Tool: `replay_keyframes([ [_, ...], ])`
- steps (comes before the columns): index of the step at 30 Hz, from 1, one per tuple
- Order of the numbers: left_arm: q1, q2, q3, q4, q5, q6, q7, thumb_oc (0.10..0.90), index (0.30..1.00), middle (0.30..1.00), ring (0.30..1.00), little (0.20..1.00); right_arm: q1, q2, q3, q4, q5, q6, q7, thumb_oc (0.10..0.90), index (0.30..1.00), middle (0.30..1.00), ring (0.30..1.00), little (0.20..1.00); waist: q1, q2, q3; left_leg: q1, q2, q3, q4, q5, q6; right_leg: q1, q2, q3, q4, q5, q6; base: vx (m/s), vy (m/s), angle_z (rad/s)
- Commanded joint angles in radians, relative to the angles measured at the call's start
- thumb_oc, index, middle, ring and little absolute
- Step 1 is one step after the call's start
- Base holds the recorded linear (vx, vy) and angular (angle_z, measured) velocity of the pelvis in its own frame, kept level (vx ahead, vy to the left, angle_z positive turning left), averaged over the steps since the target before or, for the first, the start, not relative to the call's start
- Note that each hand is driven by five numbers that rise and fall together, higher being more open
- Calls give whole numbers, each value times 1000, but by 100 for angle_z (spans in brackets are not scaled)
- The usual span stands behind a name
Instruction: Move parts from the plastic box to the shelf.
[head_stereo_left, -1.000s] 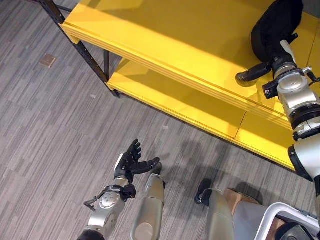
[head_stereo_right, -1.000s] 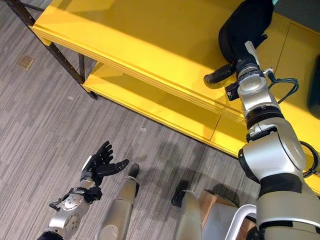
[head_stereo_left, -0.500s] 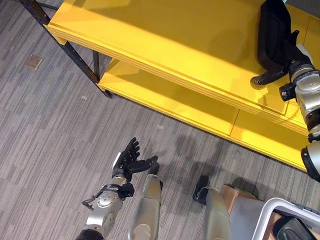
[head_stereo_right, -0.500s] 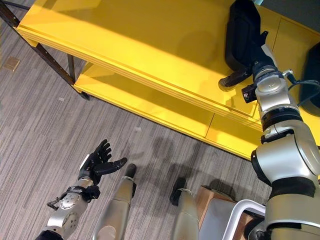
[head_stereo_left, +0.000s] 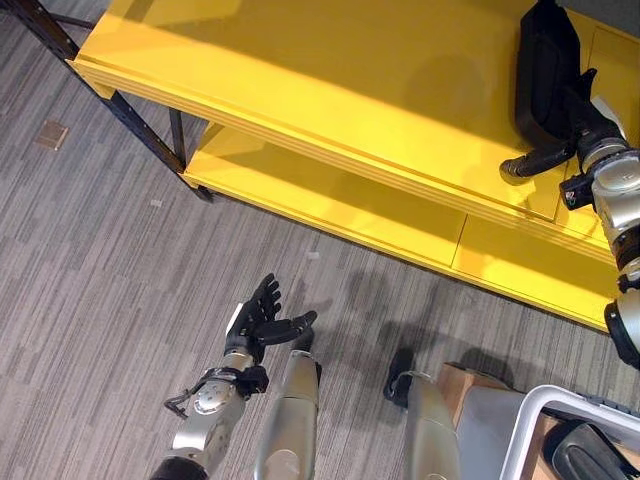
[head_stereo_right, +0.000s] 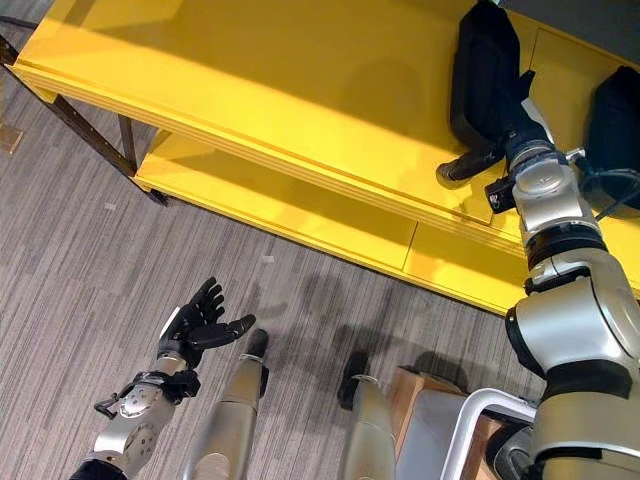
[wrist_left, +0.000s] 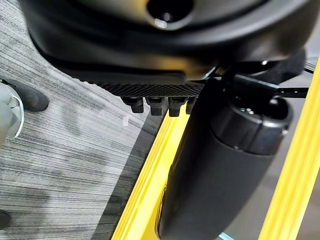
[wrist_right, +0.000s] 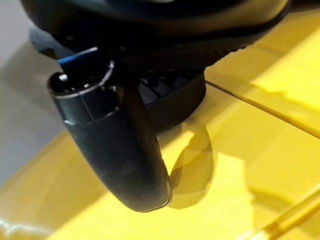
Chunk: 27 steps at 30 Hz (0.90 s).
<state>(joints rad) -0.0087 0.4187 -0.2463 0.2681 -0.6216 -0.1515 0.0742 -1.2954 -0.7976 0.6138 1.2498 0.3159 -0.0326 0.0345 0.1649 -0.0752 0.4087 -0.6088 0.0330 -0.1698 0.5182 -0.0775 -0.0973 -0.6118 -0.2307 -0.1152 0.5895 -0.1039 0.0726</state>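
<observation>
Up on the top board of the bright yellow two-tier shelf (head_stereo_left: 330, 70), the right hand (head_stereo_right: 515, 125) sits at the black moulded plastic part (head_stereo_right: 483, 70), which it holds over the board near the right end, well in from the front edge. The thumb sticks out toward the front edge, but the fingers are tucked against the part (the right wrist view gives the thumb over yellow board and not much more). A second black part (head_stereo_right: 612, 110) lies just beside the first, further right, across a seam in the board. To the left of the parts the top board runs wide and bare all the way to its far left corner; the lower board (head_stereo_left: 330, 195) juts out beneath it, also bare, with the dark metal frame leg (head_stereo_left: 140, 125) at the left end. Down low, the left hand (head_stereo_left: 258, 322) hangs over the grey striped carpet floor (head_stereo_left: 90, 260), fingers spread and straight, holding nothing. At the bottom right, the white rim of the plastic box (head_stereo_left: 535, 425) shows, with a dark part (head_stereo_left: 585, 460) lying inside it.
</observation>
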Motion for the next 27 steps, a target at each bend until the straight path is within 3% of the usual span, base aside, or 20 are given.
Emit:
replay_keyframes([
  [1,-2,41,51,-84,15,-61,-23,900,1000,1000,1000,1000,-9,-84,29,-33,6,-19,-13,900,1000,1000,1000,1000,-2,9,-7,49,50,-16,7,-94,0,65,10,29,35,-80,16,-9,6,-3],
  [12,-2,48,62,-92,7,-68,-13,900,1000,1000,1000,1000,-35,-18,57,-140,34,-32,-16,900,1000,1000,1000,1000,2,2,-11,37,47,-13,13,-97,5,68,12,25,26,-73,19,1,7,-1],
  [27,-5,59,68,-89,10,-71,-8,900,1000,1000,1000,1000,-86,17,69,-113,36,-31,-25,900,1000,1000,1000,1000,17,1,-11,27,38,-18,18,-98,12,70,7,24,22,-68,22,0,0,0],
])
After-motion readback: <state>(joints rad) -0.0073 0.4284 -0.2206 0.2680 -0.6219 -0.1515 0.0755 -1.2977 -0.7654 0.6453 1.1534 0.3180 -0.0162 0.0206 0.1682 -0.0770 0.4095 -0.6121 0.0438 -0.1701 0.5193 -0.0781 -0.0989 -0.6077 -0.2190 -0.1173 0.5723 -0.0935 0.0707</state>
